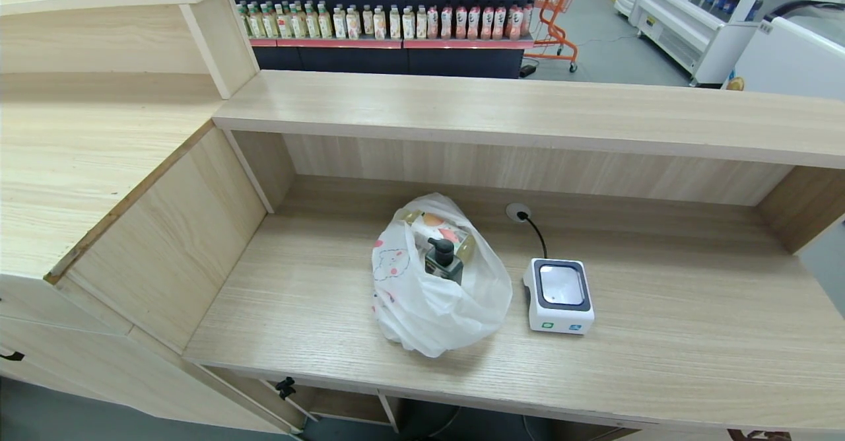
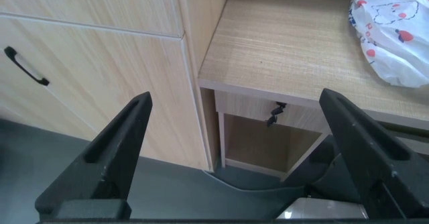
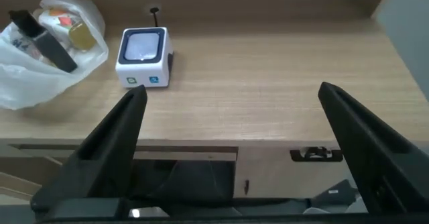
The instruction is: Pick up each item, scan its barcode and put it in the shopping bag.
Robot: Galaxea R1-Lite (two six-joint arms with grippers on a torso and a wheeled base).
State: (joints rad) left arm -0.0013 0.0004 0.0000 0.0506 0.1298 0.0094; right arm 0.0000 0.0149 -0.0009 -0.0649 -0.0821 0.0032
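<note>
On the desk (image 1: pixel 693 348) the shopping bag (image 1: pixel 439 309) is set just left of the scanner (image 1: pixel 560 294), close but apart from it. The bag mouth is turned up and away from the near edge. A dark pump bottle (image 1: pixel 443 261) and a printed pack (image 1: pixel 441 228) are seen inside. The bottle is propped near upright, long axis leaning back, pump head on top. Spout direction can't be told.

Both tools are held wide with nothing gripped. The left tool (image 2: pixel 236 96) is high off the desk's near corner, beyond the bag from the scanner. The right tool (image 3: pixel 232 90) is high at the near edge, in front and right of the scanner.

Handling, judged:
- **Bag:** thin film, so light, limp and slippery. To be taken at rim or handles, not the belly.
- **Bottle:** rigid, smooth, heavier if full. To be pinched across the body under the collar, not by the pump.
</note>
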